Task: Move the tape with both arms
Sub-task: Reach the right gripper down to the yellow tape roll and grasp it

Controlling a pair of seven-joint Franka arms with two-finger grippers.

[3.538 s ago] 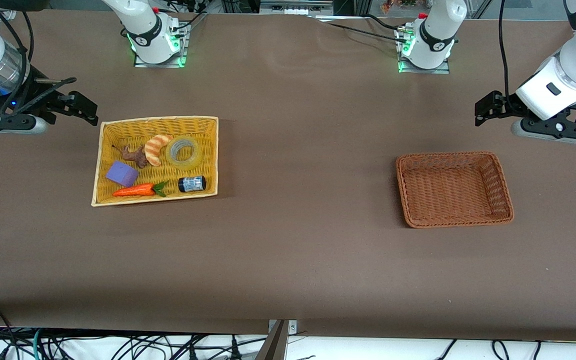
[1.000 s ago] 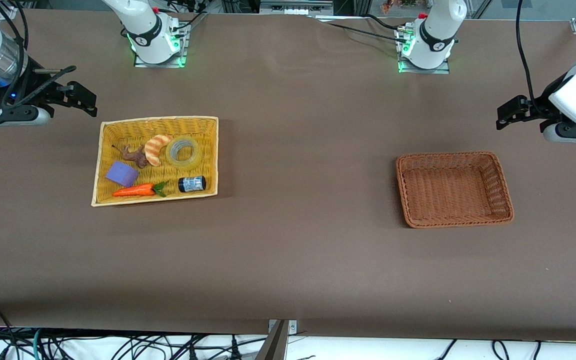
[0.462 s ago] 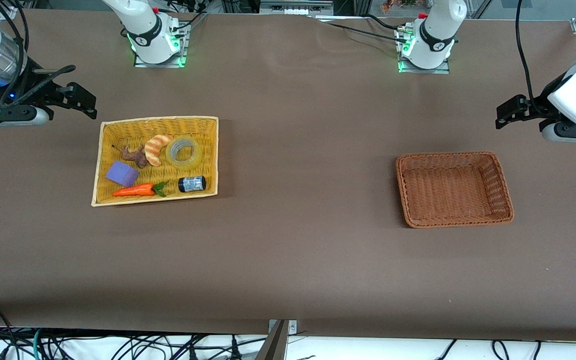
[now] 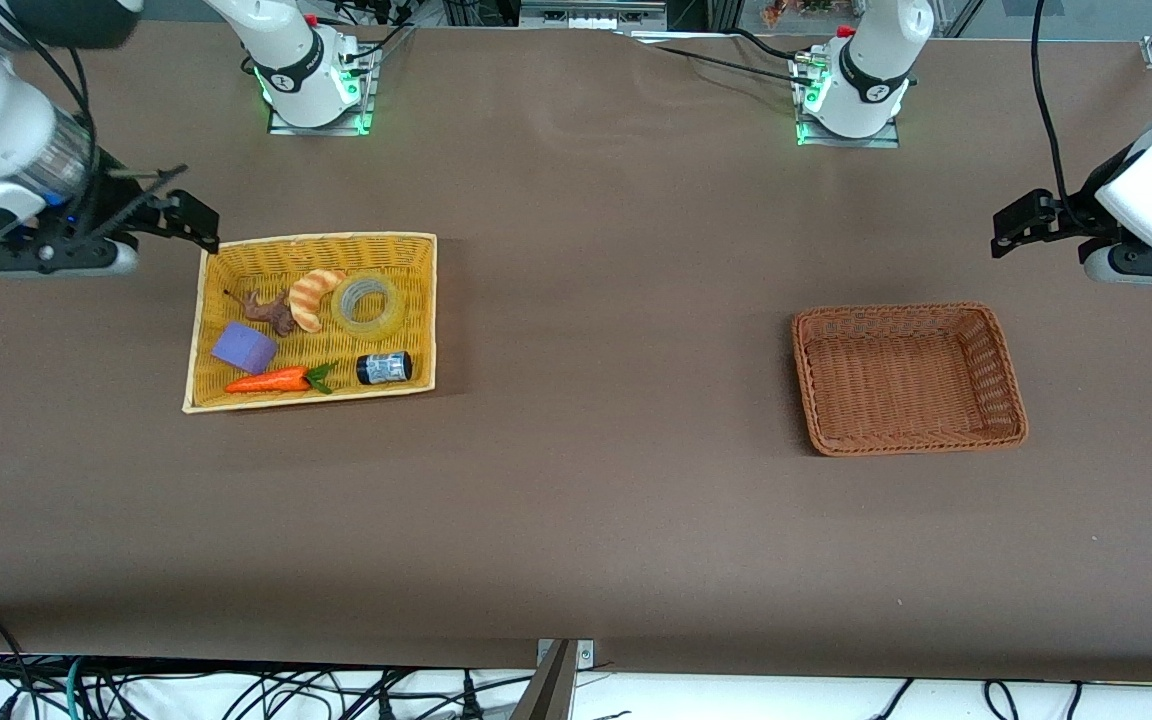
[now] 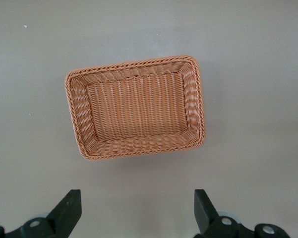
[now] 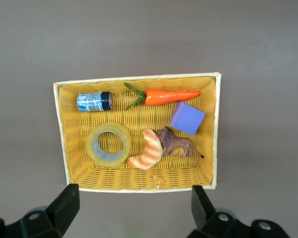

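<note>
From the front, the right gripper (image 4: 198,222) has swung in since a moment ago and now hangs at the yellow basket's (image 4: 204,330) corner, fingers spread and empty. The tape (image 4: 367,304) lies in that basket beside the croissant (image 4: 311,297). The left gripper (image 4: 1021,225) waits unchanged, released, toward the left arm's end.

Left wrist: brown basket (image 5: 78,116).

Right wrist: tape (image 6: 109,145) near the jar (image 6: 93,101).
</note>
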